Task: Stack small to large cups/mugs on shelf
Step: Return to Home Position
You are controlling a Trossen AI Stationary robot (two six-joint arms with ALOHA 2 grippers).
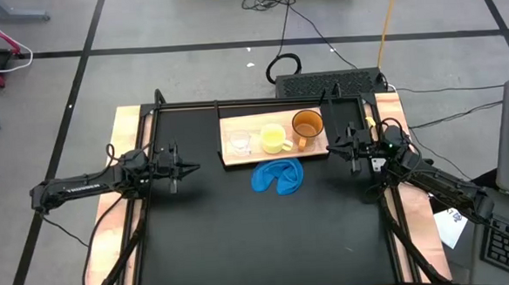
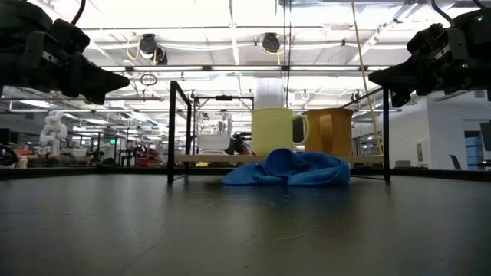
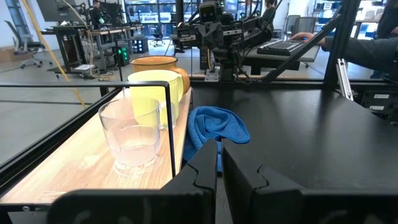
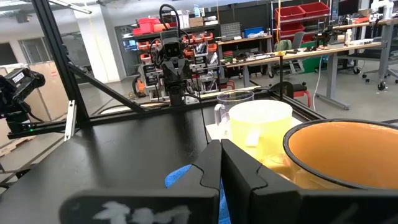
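Fingers (image 3: 202, 182) together, left gripper (image 3: 219, 157), right gripper (image 4: 221, 147), shelf (image 2: 207, 159) edge-on from low

Shelf (image 1: 246, 123) bears clear cup (image 1: 240, 143), yellow mug (image 1: 274, 139), perhaps touching orange mug (image 1: 307, 122).

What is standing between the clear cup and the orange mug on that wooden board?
The yellow mug stands between the clear cup and the orange mug on the board; the high view shows the row plainly.

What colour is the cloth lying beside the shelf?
The cloth is plain blue, with no pattern; the high view shows it best.
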